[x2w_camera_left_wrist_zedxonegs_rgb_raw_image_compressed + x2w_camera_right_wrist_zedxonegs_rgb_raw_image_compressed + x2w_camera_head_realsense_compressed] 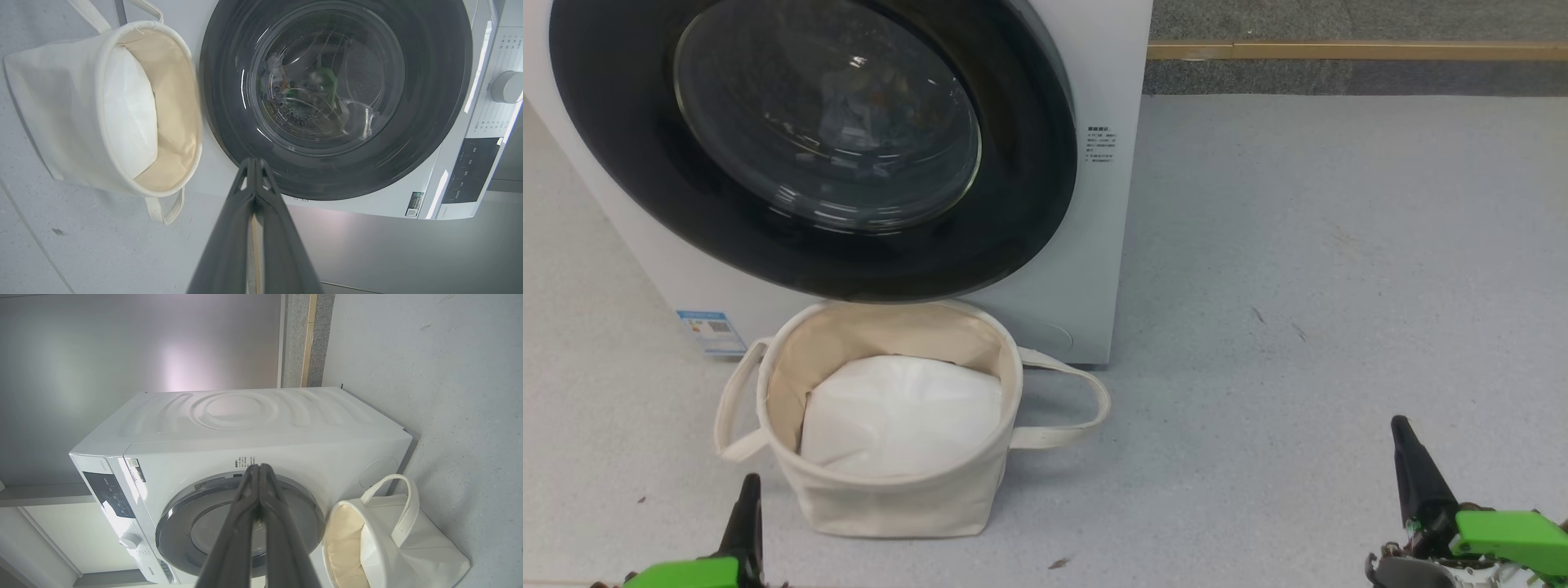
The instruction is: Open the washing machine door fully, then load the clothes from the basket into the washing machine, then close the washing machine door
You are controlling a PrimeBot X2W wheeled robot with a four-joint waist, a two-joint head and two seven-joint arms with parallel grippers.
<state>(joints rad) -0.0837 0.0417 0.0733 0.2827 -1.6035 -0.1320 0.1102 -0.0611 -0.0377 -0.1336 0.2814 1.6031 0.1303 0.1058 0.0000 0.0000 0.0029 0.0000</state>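
At the lower left of the head view the left gripper rose from the bottom edge, its two dark fingers pressed together and holding nothing, tips pointing up over the grey floor. Just to its right, close by but apart from it, stood the basket on the floor, upright, one loop handle hanging out at each side. Inside it lay a plain white sheet against the cream lining. Directly behind the basket stood the washing machine, a small blue sticker low on its front. The washing machine door sat slightly ajar, its edge off the front, beyond and above both grippers. Dim pale and brownish shapes showed through the glass, too blurred to name. In the left wrist view the left gripper pointed at the door's black rim without touching it, the basket off to one side. Far over at the lower right, well apart from basket and washer, the right gripper was likewise closed and empty, tilted slightly leftward; in its own wrist view the right gripper pointed toward the machine's front above the door.
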